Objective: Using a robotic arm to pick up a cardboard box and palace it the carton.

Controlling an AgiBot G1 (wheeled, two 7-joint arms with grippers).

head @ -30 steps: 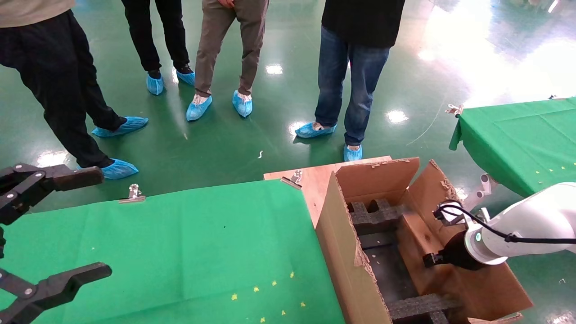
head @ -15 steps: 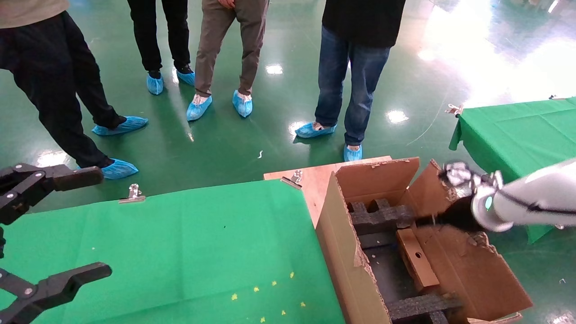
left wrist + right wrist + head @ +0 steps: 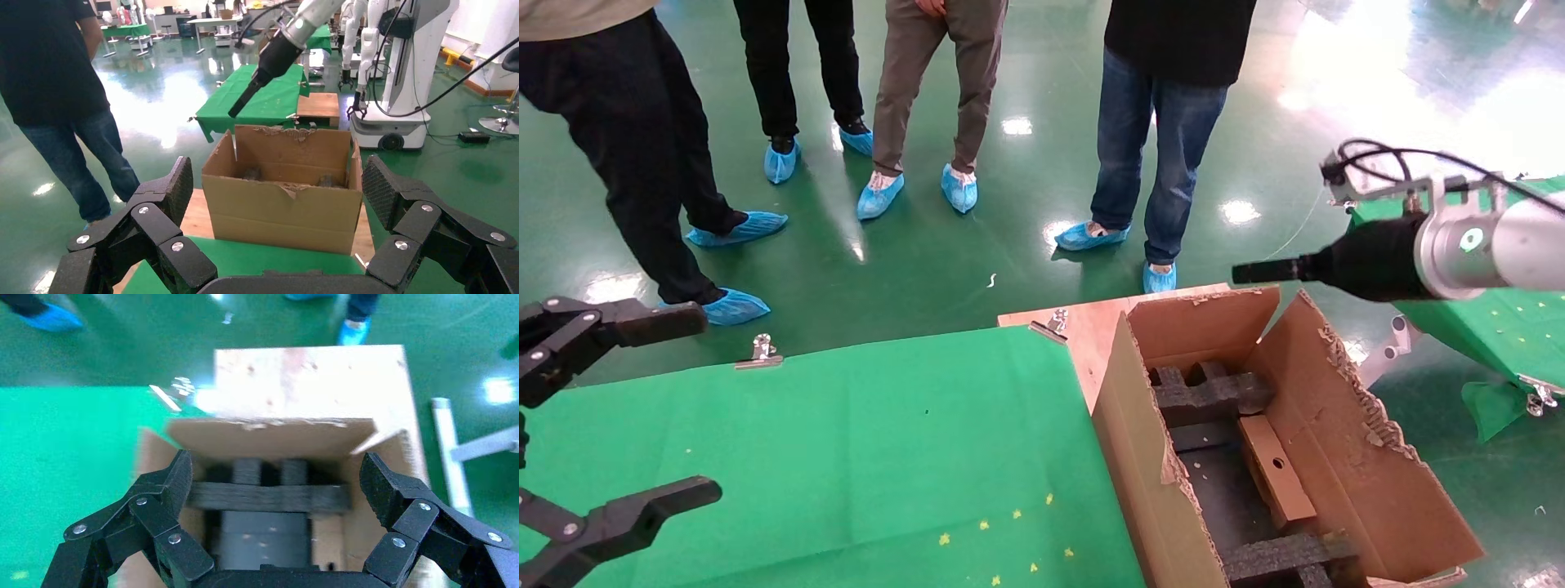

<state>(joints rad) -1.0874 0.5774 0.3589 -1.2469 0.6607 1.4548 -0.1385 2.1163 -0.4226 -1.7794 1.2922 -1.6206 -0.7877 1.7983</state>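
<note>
The small cardboard box [image 3: 1275,469] lies inside the carton [image 3: 1148,457], against its right inner wall, between the black foam inserts [image 3: 1209,396]. My right gripper [image 3: 1242,272] on the white robotic arm [image 3: 1491,241] hovers above the carton's far rim. It is open and empty, as the right wrist view [image 3: 275,478] shows, with the carton's rim [image 3: 269,438] and foam [image 3: 269,497] below it. My left gripper [image 3: 707,402] is parked open over the green table's left end. The left wrist view [image 3: 278,190] shows the carton [image 3: 284,202] and the right arm [image 3: 275,55] farther off.
Several people in blue shoe covers [image 3: 960,188] stand on the green floor beyond the table. The green-clothed table [image 3: 846,441] is held by metal clips [image 3: 760,351]. The carton sits on a wooden board [image 3: 1083,322]. A second green table [image 3: 1459,253] stands at the right.
My right arm has risen out of the carton and pulled up above its far rim. The small box it let go of stays inside. The left arm has not moved.
</note>
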